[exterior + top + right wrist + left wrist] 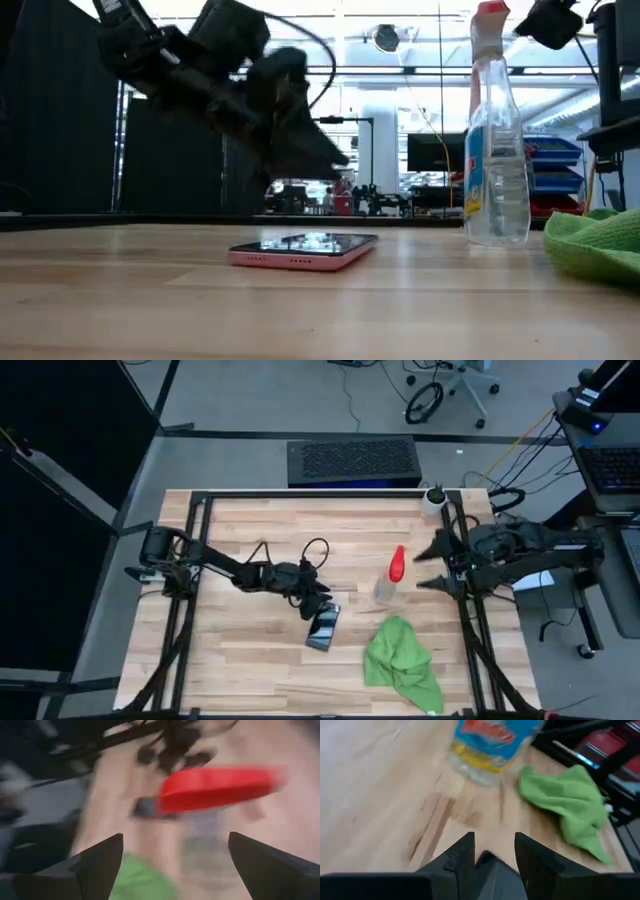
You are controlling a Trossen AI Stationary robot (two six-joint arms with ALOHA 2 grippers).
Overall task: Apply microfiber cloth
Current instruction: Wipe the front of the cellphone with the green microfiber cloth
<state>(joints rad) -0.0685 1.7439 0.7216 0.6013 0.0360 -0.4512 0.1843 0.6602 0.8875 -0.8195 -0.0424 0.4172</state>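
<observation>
My right gripper (428,566) is hanging spread by the bottle (388,582); the left gripper (318,606), narrowly parted, is empty. I'm judging the cloth (400,663) soft and light, best pinched at a raised fold.

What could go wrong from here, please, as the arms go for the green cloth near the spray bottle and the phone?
1. The spray bottle stands upright near the open right end effector and the microfiber cloth; a reach past it might topple it.
2. The left end effector hovers just above the phone; moving off low could knock or scrape it.
3. The cloth lies crumpled near the table edge, so a grasp might drag it off.
</observation>
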